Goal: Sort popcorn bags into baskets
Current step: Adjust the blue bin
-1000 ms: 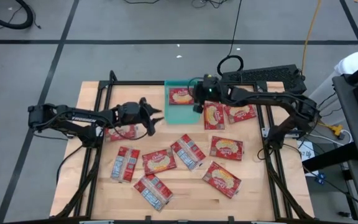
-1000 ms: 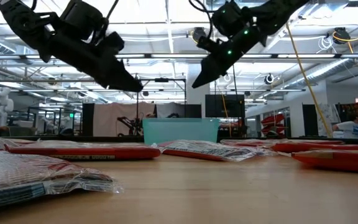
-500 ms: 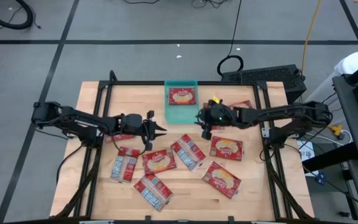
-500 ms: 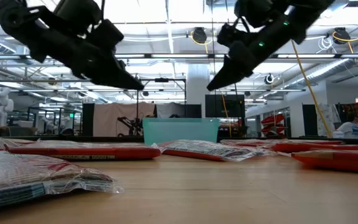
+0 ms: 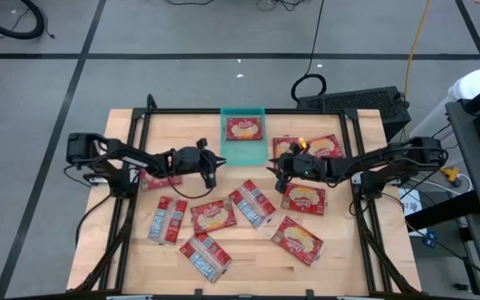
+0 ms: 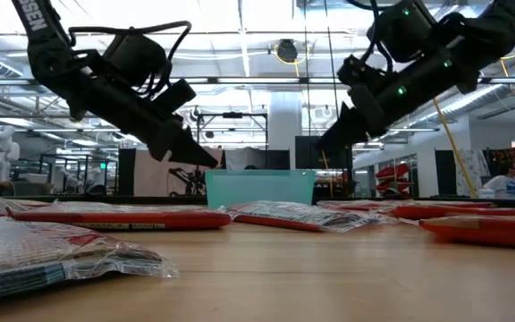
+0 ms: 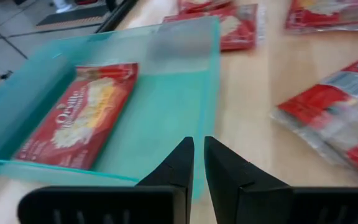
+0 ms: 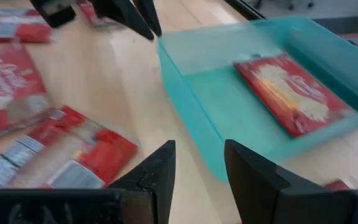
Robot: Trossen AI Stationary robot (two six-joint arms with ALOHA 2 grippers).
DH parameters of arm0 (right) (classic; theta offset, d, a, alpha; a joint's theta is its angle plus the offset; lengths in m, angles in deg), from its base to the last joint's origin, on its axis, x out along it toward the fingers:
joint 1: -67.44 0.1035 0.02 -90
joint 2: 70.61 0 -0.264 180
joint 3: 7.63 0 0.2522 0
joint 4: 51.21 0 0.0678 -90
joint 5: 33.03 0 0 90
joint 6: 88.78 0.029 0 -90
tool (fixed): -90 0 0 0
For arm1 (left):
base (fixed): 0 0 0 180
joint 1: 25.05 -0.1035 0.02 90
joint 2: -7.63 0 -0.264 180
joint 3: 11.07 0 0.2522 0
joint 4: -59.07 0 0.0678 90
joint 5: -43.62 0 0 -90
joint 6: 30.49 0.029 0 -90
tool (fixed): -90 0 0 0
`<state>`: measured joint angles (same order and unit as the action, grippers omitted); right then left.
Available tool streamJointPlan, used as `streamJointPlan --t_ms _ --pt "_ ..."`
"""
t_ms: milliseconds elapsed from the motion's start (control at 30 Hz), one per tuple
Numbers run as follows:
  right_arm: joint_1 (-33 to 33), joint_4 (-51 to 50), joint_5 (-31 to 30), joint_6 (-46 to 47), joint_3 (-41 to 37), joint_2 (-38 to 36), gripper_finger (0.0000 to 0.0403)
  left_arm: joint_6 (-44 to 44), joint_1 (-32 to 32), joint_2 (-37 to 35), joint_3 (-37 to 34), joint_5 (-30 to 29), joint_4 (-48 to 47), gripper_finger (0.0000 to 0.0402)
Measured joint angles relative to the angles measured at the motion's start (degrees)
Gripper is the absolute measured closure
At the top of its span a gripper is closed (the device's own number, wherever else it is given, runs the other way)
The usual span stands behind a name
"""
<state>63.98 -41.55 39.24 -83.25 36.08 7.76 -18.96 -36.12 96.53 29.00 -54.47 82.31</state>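
The teal tray (image 5: 242,153) stands at the table's far middle. One red popcorn packet (image 5: 245,128) lies flat in its far half, also seen in the left wrist view (image 7: 82,115). Several more red packets lie flat on the wood, among them one (image 5: 304,198) near my right gripper and one (image 5: 213,216) toward the near edge. My left gripper (image 5: 217,163) hovers just left of the tray's near end, shut and empty (image 7: 199,162). My right gripper (image 5: 275,169) hovers just right of that end, open and empty (image 8: 199,165). Both stay above the table (image 6: 208,161).
Two packets (image 5: 323,146) lie right of the tray, and one (image 5: 161,177) sits partly under my left arm. The rest spread over the near half, as far as one (image 5: 205,256) by the near edge. A black frame (image 5: 140,117) borders the table.
My right gripper has drawn back from over the tray's right side toward the near edge and come down lower, ending beside the tray's near right corner. My left gripper has moved a little right toward the tray and sunk lower. No packet has moved.
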Motion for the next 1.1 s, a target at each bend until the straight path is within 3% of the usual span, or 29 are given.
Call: streamJointPlan --t_ms 267,367,433,700,867,1100 --pt "-0.1 0.9 -0.2 0.2 -1.3 0.8 0.0273 0.1 -4.6 0.0 0.0 -0.1 0.2 0.0362" --pt "-0.7 2.6 3.1 -0.5 -1.4 1.7 0.0273 -1.5 -5.1 -0.2 0.0 0.2 0.1 0.0362" --pt "-1.1 3.3 5.9 -0.2 -1.3 2.6 0.0274 -2.7 -4.4 -1.4 0.0 2.1 -0.5 0.0362" --pt "-2.5 9.1 6.0 -0.4 -1.3 8.2 0.0311 -0.3 3.0 -2.3 0.0 7.2 -1.1 0.0362" --pt "-3.7 12.5 6.0 -2.0 -1.3 9.7 0.0335 1.5 1.7 0.3 0.0 3.7 -2.5 0.0362" --pt "-5.3 12.4 6.0 -3.3 -1.3 9.7 0.0362 -0.2 -2.8 6.8 0.0 4.2 2.4 0.0362"
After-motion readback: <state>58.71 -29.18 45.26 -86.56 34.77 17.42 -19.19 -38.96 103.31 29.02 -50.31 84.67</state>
